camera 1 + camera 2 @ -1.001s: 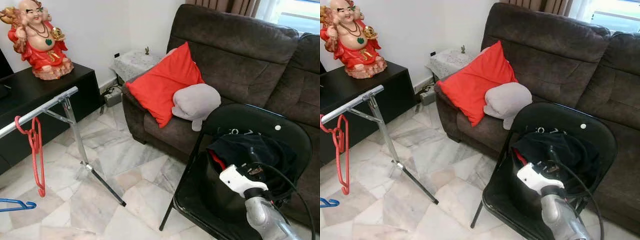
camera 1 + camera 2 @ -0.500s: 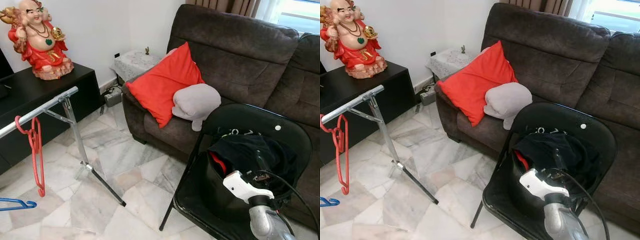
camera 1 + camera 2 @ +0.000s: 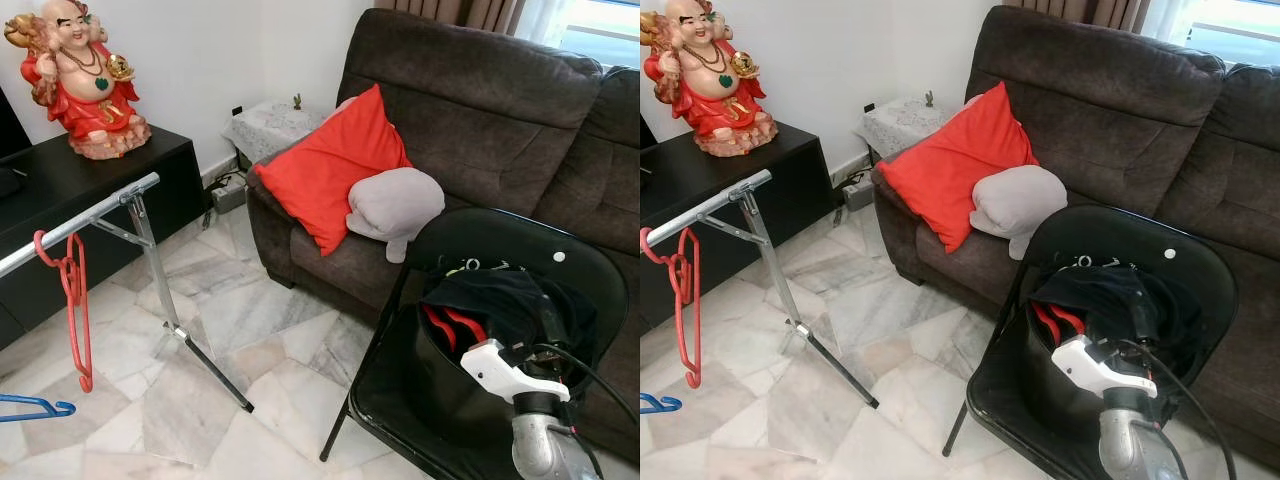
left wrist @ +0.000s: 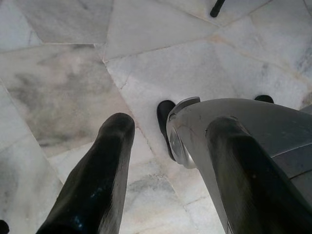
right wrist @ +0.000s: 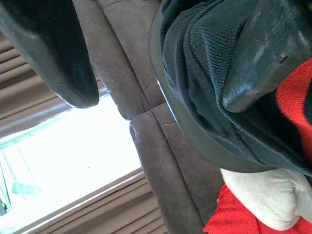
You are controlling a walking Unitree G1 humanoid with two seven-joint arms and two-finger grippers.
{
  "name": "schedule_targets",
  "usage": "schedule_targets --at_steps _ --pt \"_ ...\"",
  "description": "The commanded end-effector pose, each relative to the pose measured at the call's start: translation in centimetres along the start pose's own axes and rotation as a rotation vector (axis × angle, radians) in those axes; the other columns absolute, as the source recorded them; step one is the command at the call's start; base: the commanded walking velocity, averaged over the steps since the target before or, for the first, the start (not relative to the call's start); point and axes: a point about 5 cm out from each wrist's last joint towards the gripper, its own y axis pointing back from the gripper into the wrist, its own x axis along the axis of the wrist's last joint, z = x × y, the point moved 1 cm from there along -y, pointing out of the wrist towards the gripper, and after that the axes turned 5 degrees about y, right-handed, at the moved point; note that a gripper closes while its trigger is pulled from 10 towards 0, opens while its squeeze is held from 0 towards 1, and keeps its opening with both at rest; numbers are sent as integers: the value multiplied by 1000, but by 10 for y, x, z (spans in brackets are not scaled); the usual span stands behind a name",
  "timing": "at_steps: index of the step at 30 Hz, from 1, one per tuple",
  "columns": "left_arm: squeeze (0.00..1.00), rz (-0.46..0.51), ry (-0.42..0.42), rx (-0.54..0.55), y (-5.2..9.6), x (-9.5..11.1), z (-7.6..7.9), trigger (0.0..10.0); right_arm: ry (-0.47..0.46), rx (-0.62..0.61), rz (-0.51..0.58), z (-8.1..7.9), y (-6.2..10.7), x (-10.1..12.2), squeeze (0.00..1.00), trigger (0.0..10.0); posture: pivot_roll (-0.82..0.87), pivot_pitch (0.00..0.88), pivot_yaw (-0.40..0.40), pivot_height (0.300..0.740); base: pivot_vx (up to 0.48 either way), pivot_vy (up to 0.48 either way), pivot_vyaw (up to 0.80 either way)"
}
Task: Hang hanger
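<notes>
A black folding chair [image 3: 500, 236] at the lower right holds a black garment [image 3: 500, 293] with red fabric stripes showing at its near edge. My right gripper [image 5: 156, 97] reaches over the chair seat, open, one finger [image 5: 263, 53] lying against the dark garment beside a red fabric stripe. A silver rack rail [image 3: 85, 218] runs along the left, with a red hanger [image 3: 76, 300] on it. A blue hanger [image 3: 35, 407] pokes in at the lower left edge. My left gripper [image 4: 170, 124] hangs open above the marble floor.
A brown sofa [image 3: 480, 110] with a red cushion [image 3: 325, 170] and a grey pillow [image 3: 395, 203] stands behind the chair. A black cabinet [image 3: 90, 180] carrying a red statue [image 3: 80, 80] sits behind the rack. The rack's leg [image 3: 215, 370] slants across the marble floor [image 3: 250, 330].
My right arm has drawn back toward the lower right over the chair. More of the red fabric stripes shows at the garment's edge.
</notes>
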Motion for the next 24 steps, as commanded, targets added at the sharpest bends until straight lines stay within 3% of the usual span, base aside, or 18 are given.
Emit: schedule_targets --at_steps 1,11,18,24 --pt "0 -4 -14 -28 0 -2 8 10000 6 -26 -12 7 -1 -3 0 10000 89 51 -6 740 0 0 0" --pt "0 -9 -11 -22 -1 0 4 10000 22 63 -75 -6 6 -9 0 10000 88 51 -9 740 0 0 0" --pt "0 -25 -11 -16 -1 -3 4 10000 0 -21 -197 7 6 -27 0 10000 89 52 -9 740 0 0 0" --pt "0 -35 -12 -16 -1 -3 5 10000 -18 -88 -215 19 2 -29 0 10000 85 50 -8 740 0 0 0"
